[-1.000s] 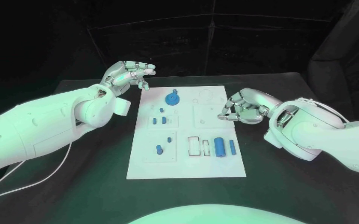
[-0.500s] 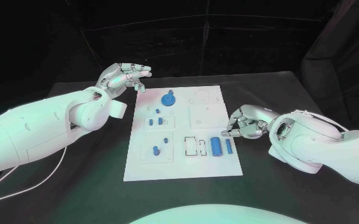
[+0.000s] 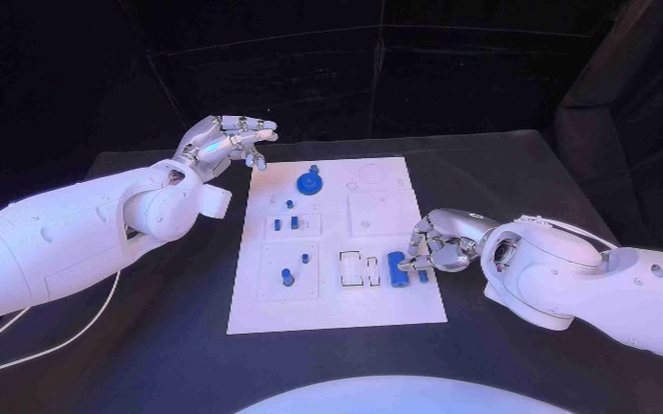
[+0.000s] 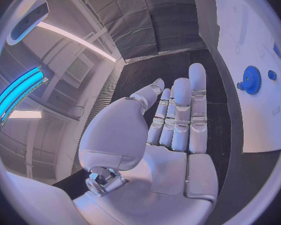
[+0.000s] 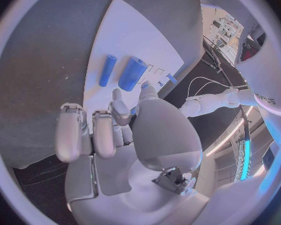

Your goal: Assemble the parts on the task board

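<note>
Head view puts the task board (image 3: 390,307), a flat white rectangular plate with shallow outlined recesses, in the centre of the frame on the matte black table (image 3: 525,170). Near its upper middle lies a round blue gear (image 3: 311,184) with a toothed rim; small blue pegs (image 3: 286,225) stand below it, and at lower right a thick blue cylinder (image 3: 397,268) lies beside a thinner blue bar (image 3: 422,270). The right hand (image 3: 440,244), smooth silver metal, hovers at the board's right edge just above those two pieces, fingers curled inward; I cannot tell whether it grips anything. In the right wrist view the cylinder (image 5: 133,73) and bar (image 5: 107,70) lie side by side beyond the fingertips. The left hand (image 3: 228,140) hangs at upper left, off the board's corner, fingers loosely bent and holding nothing; the left wrist view shows its fingers (image 4: 181,112) straight and close together.
</note>
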